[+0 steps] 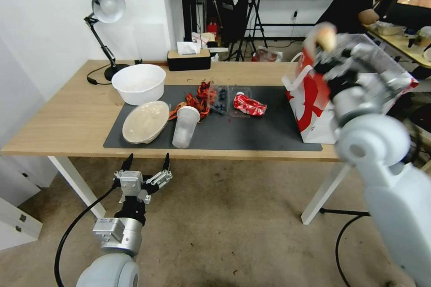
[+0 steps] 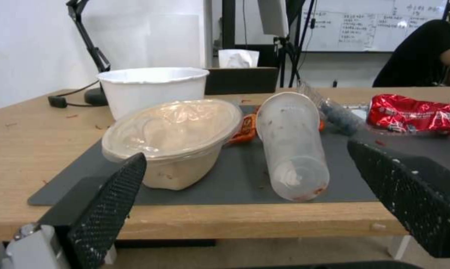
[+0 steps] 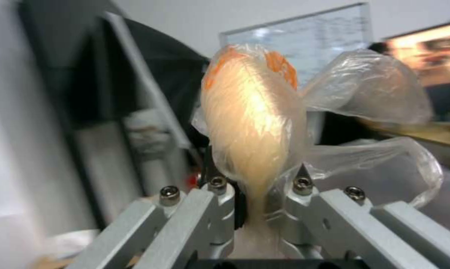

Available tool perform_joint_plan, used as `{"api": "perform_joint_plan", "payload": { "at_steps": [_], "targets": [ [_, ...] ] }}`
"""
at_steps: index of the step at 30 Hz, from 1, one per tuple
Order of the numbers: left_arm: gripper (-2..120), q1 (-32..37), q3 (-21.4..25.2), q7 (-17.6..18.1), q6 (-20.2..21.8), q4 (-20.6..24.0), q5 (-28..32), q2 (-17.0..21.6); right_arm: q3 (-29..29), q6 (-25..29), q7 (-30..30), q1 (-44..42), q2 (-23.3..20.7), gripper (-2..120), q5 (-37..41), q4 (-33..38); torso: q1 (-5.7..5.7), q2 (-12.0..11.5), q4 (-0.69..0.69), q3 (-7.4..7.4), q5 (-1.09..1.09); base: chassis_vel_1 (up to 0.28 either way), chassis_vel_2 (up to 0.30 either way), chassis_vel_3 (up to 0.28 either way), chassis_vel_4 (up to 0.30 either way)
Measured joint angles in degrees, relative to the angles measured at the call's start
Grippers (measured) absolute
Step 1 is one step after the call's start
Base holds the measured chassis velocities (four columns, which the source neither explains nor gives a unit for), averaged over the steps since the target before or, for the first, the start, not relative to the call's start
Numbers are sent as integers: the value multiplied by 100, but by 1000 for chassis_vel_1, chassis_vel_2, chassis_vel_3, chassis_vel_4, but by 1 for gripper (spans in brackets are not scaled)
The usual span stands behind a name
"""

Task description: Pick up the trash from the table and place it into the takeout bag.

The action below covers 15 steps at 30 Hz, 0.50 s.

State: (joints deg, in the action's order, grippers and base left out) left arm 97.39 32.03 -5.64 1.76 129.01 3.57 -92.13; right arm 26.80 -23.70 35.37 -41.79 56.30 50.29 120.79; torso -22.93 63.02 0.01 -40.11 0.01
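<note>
The right claw (image 3: 257, 186) clenched the pale bun in its clear plastic bag (image 3: 252, 123), apparently above the white-and-red paper takeout bag (image 1: 310, 98) for dropping; the left claw (image 1: 147, 163) hung released above surface (image 1: 63, 116) level.

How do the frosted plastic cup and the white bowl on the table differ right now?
The frosted plastic cup is tall, narrow and see-through; the white bowl is wide, squat and opaque. The cup lies on its side on the dark mat, the bowl also on the mat, near its far-left corner. Only the bowl sits mouth-up; both are untouched by either gripper.
</note>
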Motion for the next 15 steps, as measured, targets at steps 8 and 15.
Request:
{"api": "perform_joint_plan", "payload": {
  "at_steps": [8,15],
  "targets": [
    [100,-5,-43,-26,-34,-4,-9,0,227,-1074,1072,300,-212,4,571,-641,0,0,-1,0,0,0,0,0,0],
    [100,-15,-66,-34,-63,-25,-13,0,122,-1370,1563,551,-195,4,1193,-927,0,0,0,0,-2,0,0,0,0]
  ]
}}
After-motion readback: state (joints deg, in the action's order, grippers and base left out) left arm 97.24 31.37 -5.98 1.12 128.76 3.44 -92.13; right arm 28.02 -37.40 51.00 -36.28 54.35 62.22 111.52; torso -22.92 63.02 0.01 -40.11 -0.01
